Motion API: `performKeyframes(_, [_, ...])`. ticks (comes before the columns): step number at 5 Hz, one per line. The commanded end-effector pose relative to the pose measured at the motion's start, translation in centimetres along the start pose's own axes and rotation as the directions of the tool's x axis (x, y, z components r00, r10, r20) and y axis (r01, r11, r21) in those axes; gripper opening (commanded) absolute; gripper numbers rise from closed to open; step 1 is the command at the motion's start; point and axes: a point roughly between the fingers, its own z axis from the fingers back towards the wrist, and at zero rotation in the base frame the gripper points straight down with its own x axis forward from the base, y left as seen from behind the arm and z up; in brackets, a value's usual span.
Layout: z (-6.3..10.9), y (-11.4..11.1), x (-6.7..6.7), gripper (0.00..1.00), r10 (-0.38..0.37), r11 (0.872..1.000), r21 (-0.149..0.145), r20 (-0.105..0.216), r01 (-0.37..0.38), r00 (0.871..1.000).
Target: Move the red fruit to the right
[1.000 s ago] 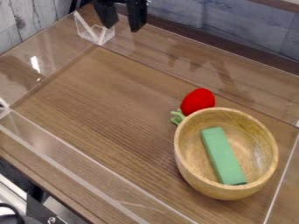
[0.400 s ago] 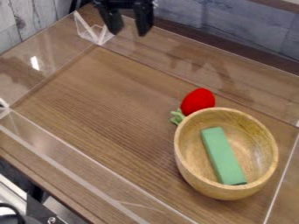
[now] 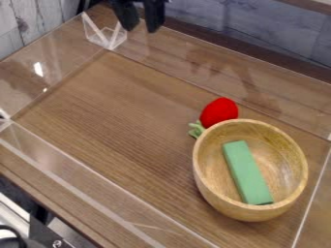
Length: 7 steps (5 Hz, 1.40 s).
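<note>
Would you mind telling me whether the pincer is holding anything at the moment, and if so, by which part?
Nothing is held. The pincer is open at the top of the picture, far from the red fruit, which lies on the table beside the wooden bowl.

Red fruit (image 3: 219,110), green block (image 3: 246,172)

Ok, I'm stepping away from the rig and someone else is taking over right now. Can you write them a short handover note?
Gripper: open, holding nothing, up at the far left corner of the table, well away from the job's things.
Red fruit: on the table, against the outer far-left rim of the wooden bowl, leaves towards the near left.
Green block: lying inside the bowl.
Done: nothing yet; fruit untouched.
Left: reach the fruit, grasp it, move it to the right.
</note>
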Motion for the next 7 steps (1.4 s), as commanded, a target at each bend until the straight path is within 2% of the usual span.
performKeyframes(1, [0.4,-1.3,0.4,1.00,-0.031,0.999,0.011,0.045,0.031,0.999])
performKeyframes(2, [-0.3,-2.4,0.2,1.00,-0.038,0.999,0.002,0.042,0.038,0.998])
performKeyframes(4, [-0.3,0.2,1.6,1.00,-0.066,0.997,0.047,0.075,0.063,0.995])
performKeyframes(5, [0.1,1.1,1.9,1.00,-0.070,0.996,0.059,0.093,0.065,0.993])
performKeyframes(7, [1.2,-1.1,2.5,1.00,-0.033,0.999,0.044,0.118,0.028,0.993])
